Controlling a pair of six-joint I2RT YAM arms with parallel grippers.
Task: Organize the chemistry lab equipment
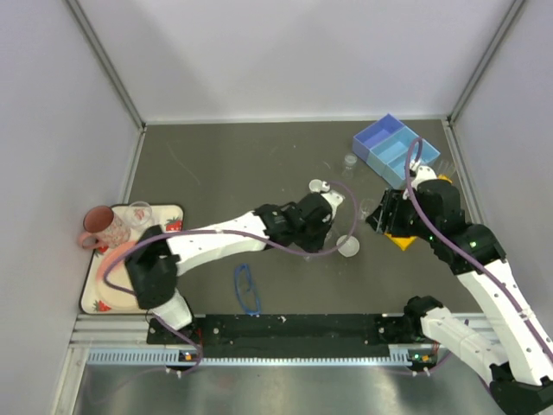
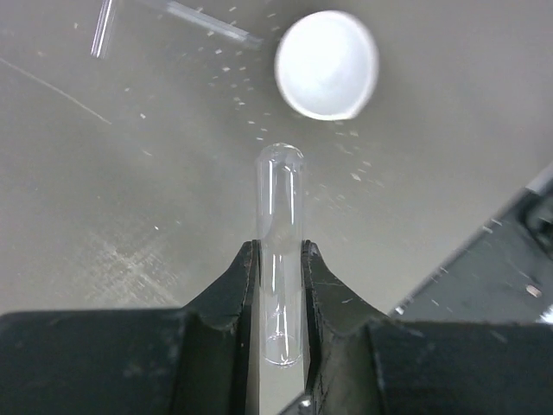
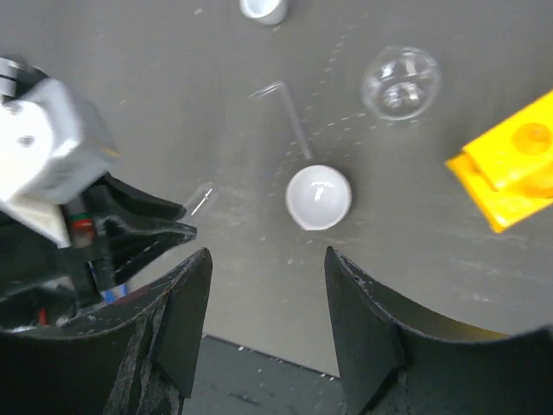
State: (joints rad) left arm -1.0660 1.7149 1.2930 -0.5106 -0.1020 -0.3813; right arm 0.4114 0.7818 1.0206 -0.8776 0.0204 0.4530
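Note:
My left gripper [image 2: 281, 246] is shut on a thin clear tube [image 2: 281, 199] that points forward at a small white dish [image 2: 327, 65]. From above, the left gripper [image 1: 328, 232] sits mid-table beside that dish [image 1: 348, 246]. My right gripper [image 3: 268, 259] hangs open and empty above the table, just short of the dish [image 3: 318, 197]. In the overhead view the right gripper [image 1: 378, 218] is near a clear beaker [image 1: 369, 207]. The yellow rack [image 3: 510, 173] lies to its right, with a second loose tube [image 3: 294, 121] ahead. The light-blue tray [image 1: 390, 149] stands at the back right.
Blue goggles [image 1: 247, 288] lie near the front edge. A second white dish [image 1: 318, 185] and another beaker [image 1: 350, 161] sit behind the grippers. On the far left a plate [image 1: 130, 259] carries a pink mug [image 1: 99, 226] and a clear cup [image 1: 138, 213].

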